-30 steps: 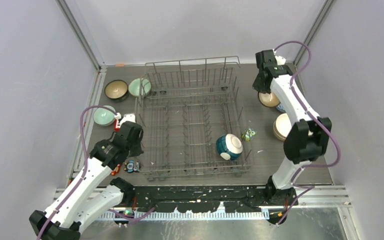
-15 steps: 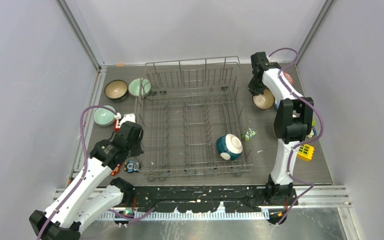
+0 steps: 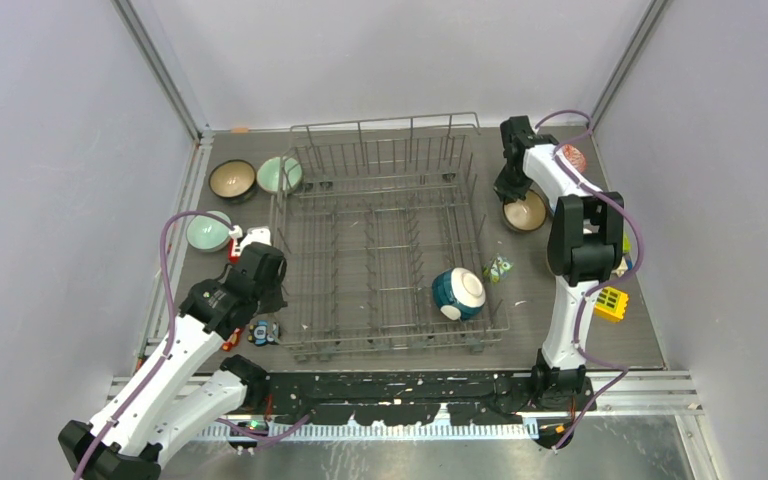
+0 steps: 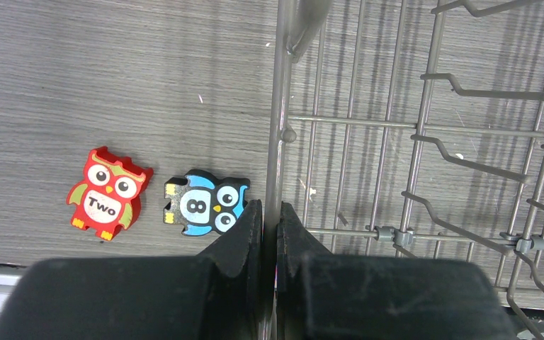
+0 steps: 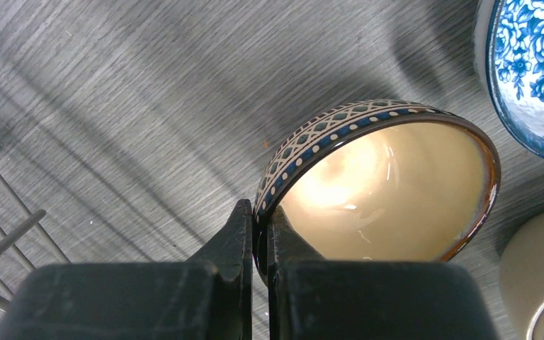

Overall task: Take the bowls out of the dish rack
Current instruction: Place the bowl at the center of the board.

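Note:
The grey wire dish rack (image 3: 385,160) fills the middle of the table, and a teal-and-white bowl (image 3: 458,293) lies on its side in its near right corner. My left gripper (image 4: 270,209) is shut on the rack's left rim wire (image 4: 280,106); the top view shows that left gripper (image 3: 272,285) at the rack's near left edge. My right gripper (image 5: 260,216) is shut on the rim of a patterned brown bowl (image 5: 389,191) with a cream inside, low over the table right of the rack (image 3: 526,212). A blue-and-white bowl (image 5: 531,71) and a cream bowl (image 5: 542,283) sit beside it.
A brown bowl (image 3: 232,179) and two pale green bowls (image 3: 280,174) (image 3: 207,233) stand left of the rack, and a red patterned bowl (image 3: 573,157) at the back right. Owl figures (image 4: 108,193) (image 4: 205,205) lie by the left gripper. A yellow block (image 3: 611,303) and a green toy (image 3: 499,268) lie right of the rack.
The right arm has moved down, and the brown bowl in its gripper has come slightly nearer and lower. The left arm has not moved.

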Robot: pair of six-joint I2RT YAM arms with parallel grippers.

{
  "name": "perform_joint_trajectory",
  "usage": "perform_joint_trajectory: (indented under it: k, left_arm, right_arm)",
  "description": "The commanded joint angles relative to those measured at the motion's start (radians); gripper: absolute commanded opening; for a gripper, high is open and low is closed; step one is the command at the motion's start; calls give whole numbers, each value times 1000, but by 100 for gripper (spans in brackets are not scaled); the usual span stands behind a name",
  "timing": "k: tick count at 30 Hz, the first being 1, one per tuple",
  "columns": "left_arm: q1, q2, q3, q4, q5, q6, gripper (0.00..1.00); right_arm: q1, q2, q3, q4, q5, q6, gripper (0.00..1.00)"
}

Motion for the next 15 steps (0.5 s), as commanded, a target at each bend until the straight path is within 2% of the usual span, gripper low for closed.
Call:
perform_joint_trajectory:
  k: [1,6,8,13,15]
  left_arm:
    - [32,-14,18,77,-168,-79,0]
    - [32,-14,19,77,-171,-77,0]
    - [32,-14,20,77,-171,-76,0]
    - [32,-14,24,80,-166,-70,2]
    - [32,-16,26,82,-165,-67,3]
  right_arm:
    - [0,-10,-14,33,-3,5,1]
    - [0,-4,-21,34,-10,6,3]
    - [-1,-12,-20,36,-15,6,11]
    - [-4,-51,-3,31,-9,5,40]
    - [-6,-64,19,18,-5,4,47]
